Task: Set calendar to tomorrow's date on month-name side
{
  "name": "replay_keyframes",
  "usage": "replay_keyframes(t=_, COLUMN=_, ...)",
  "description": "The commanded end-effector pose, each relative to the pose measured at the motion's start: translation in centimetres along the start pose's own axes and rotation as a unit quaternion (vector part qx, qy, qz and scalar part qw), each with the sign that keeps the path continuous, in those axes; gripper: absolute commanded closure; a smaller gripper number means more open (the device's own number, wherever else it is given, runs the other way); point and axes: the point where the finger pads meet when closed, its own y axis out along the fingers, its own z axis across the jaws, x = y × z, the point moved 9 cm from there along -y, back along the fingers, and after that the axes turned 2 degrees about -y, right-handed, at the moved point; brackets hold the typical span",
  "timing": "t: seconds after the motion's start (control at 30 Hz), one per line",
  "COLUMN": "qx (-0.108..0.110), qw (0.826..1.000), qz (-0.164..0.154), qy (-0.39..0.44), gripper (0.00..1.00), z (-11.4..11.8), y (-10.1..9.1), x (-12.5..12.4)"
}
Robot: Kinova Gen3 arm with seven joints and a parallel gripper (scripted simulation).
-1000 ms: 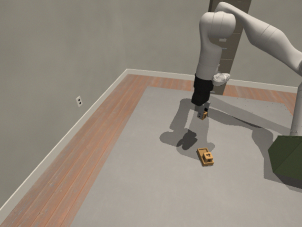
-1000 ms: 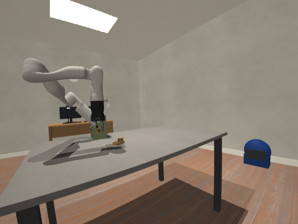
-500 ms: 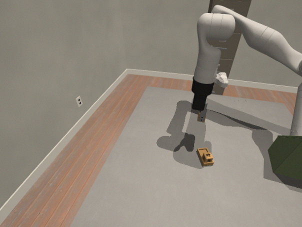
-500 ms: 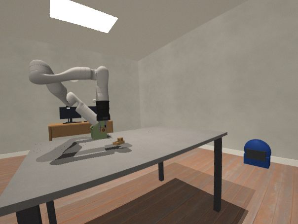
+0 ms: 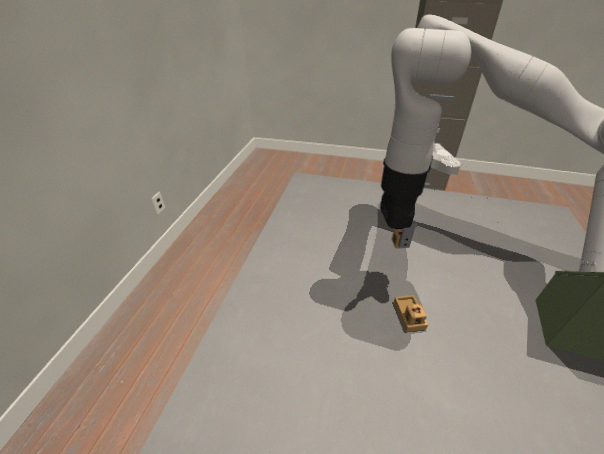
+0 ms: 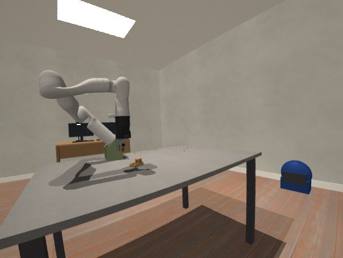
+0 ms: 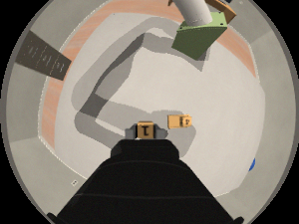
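calendar tray (image 5: 403, 316) (image 6: 133, 165) (image 7: 172, 126) sits flat on the table (image 5: 300, 400) (image 6: 170, 179) (image 7: 219, 99), seen from the top; one cube (image 5: 416, 313) (image 6: 138, 161) (image 7: 184, 120) stands at one end of it, leaving room beside it for its partner. the end effector (image 5: 402, 239) (image 6: 121, 146) (image 7: 146, 128) hangs apart from the tray, fingers partly spread and closed on the second cube (image 5: 397, 239) (image 6: 122, 149) (image 7: 146, 130). the grey surface carries the arm's broad shadows, with plank floor and plain walls beyond.

from the exterior, the held cube is up off the table, probably so it can be turned to another digit before it goes back. a blue bin-like thing (image 6: 296, 177) stands on the floor by the wall.

from the wrist, the fingers grip opposite sides, leaving a face marked like a 1 uncovered. which digit tomorrow needs, i can't tell.

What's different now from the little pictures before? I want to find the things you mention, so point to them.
The tool (image 5: 402, 239) (image 6: 121, 146) (image 7: 146, 128) twisted around, carrying its cube (image 5: 396, 239) (image 6: 122, 149) (image 7: 146, 130) with it. In the outside view, they also moved a little to the right. Nothing was grabbed or let go: the cube is still held in the air. The tray (image 5: 418, 329) (image 6: 133, 165) (image 7: 172, 121) and the other cube (image 5: 416, 313) (image 6: 138, 161) (image 7: 186, 120) inside it stayed put.
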Motion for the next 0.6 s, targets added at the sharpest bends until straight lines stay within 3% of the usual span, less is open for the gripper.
replay_keyframes(t=0.0, qx=0.001, qw=1.000, qz=0.000, qy=-0.005, gripper=0.43, z=0.27, y=-0.03, x=0.05)
replay_keyframes(t=0.57, qx=0.001, qw=1.000, qz=0.000, qy=-0.030, gripper=0.43, z=0.41, y=-0.02, x=0.18)
